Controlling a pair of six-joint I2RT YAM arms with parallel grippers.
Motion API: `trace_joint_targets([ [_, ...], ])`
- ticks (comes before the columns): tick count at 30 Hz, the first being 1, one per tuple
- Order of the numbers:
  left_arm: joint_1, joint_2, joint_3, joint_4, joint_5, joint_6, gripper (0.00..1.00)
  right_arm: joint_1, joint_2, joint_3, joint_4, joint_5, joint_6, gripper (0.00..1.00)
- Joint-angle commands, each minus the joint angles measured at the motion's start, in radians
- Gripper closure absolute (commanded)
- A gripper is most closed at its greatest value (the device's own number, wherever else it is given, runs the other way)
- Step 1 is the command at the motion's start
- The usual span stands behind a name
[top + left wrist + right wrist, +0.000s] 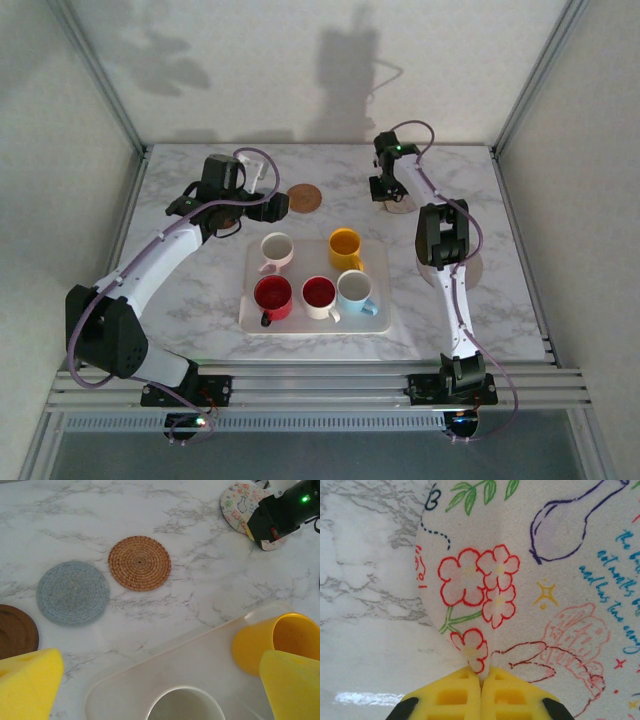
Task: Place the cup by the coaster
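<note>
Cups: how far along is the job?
Done: nothing yet, all five cups sit on the tray. In hand: right gripper shut on the edge of the printed coaster; left gripper open at the tray's far edge. Left: lift a cup and set it beside a coaster.

You see a white coaster point(530, 580) printed with red flowers and green leaves, yellow claw pads point(450, 697), and a grey-veined marble counter point(365, 580).

Left arm reaches toward 1 o'clock, left gripper point(272, 207) spread wide; right arm toward 11 o'clock, right gripper point(481, 682) pinching the printed coaster point(545, 580).
</note>
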Motion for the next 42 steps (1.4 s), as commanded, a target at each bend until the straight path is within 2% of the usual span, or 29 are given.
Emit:
trace_joint_targets([
  [1,-0.008,-0.034,0.006,-0.024,-0.015,0.009,0.0,0.021,-0.068,-0.017,-0.027,-0.053,0.003,1.0],
  [22,-0.007,-0.063,-0.038,-0.032,-0.038,0.027,0.0,0.096,-0.094,-0.036,-0.03,-0.144,0.049,1.0],
  [42,-0.006,-0.046,-0.04,-0.034,-0.037,0.044,0.0,0.135,-0.037,0.025,-0.027,-0.233,0.094,1.0],
])
